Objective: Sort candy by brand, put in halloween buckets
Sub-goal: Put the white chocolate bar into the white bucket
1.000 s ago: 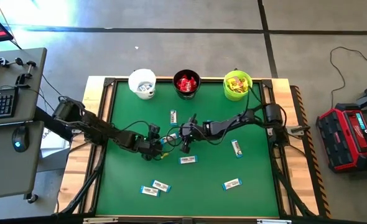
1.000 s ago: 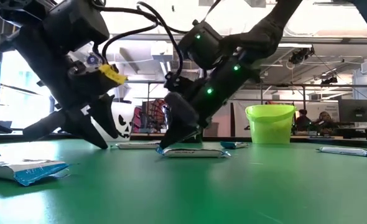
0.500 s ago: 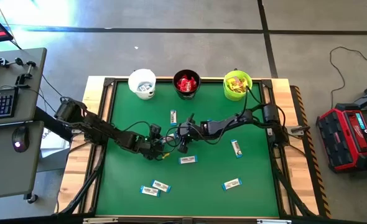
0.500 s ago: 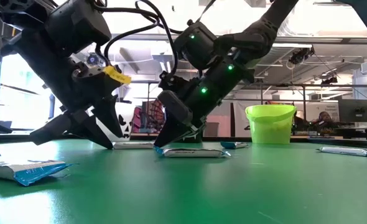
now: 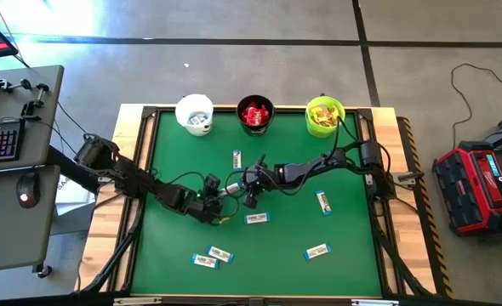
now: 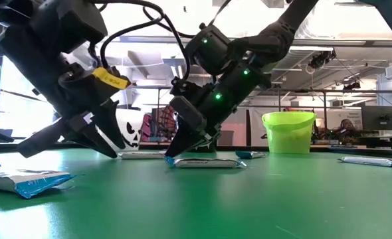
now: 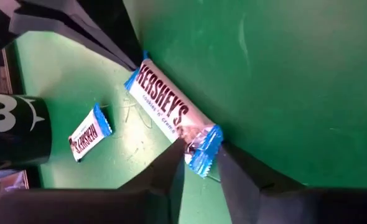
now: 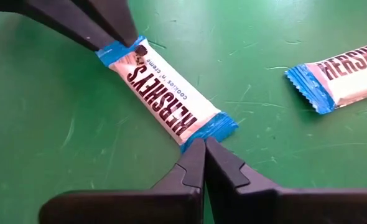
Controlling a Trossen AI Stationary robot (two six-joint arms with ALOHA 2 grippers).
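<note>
Crinkly foil, light and slippery: the white-and-blue bar (image 7: 166, 106) is being pinched at its crimped end by the left gripper (image 7: 199, 160); at the bar's other end the right gripper (image 8: 204, 163) is pressed together.

Both arms (image 5: 140, 180) are showing dark jointed casings with looping black cables; green lights are glowing; a yellow tag (image 6: 109, 79) is showing.

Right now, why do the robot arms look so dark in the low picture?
In the low view the bright windows and ceiling lights sit behind the arms, so the left gripper and right gripper show nearly as silhouettes; the nearest candy bar looks soft, close to the lens.
</note>
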